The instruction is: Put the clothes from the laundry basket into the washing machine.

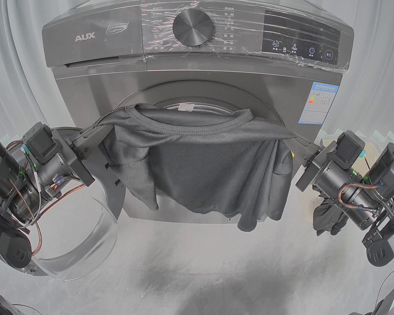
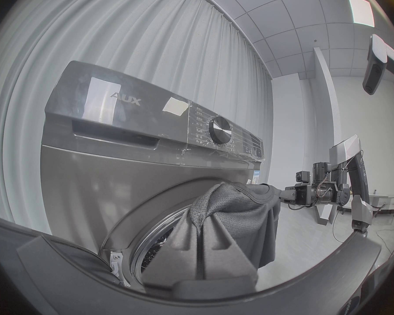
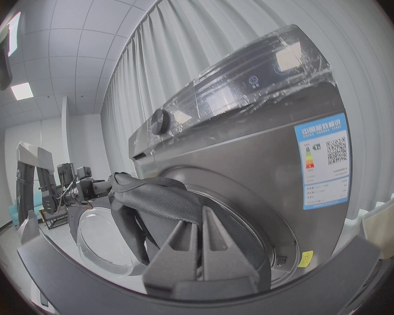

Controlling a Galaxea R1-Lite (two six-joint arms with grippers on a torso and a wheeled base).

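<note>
Both arms are working together here. The L gripper (image 1: 100,127) is clamped tight on one shoulder of the dark grey T-shirt (image 1: 205,162), and the R gripper (image 1: 296,143) is clamped on the other, jaws together on cloth in both wrist views. We are seeing the shirt held stretched in the air, just in front of the washing machine (image 1: 96,84). Its long axis is running left-right, parallel to the machine front, with the collar up and level w/ the top of the drum opening (image 1: 197,106). The opening is lying straight ahead of both claws, behind the cloth, and neither arm is looking nearer than the other. We are judging that the next move needs both claws going fwd and inward together. The shirt's body is hanging well below the opening's lower lip, so it may drape outside unless it is bunched first. The door (image 1: 87,241) is standing swung open on the L side, beside the L arm. The shirt is covering most of the drum, so we cannot tell what, if anything, is in it. The laundry basket (image 1: 308,200) is sitting on the R behind the R arm, with a dark garment (image 1: 328,217) hanging at its side, so there is apparently more to load.
</note>
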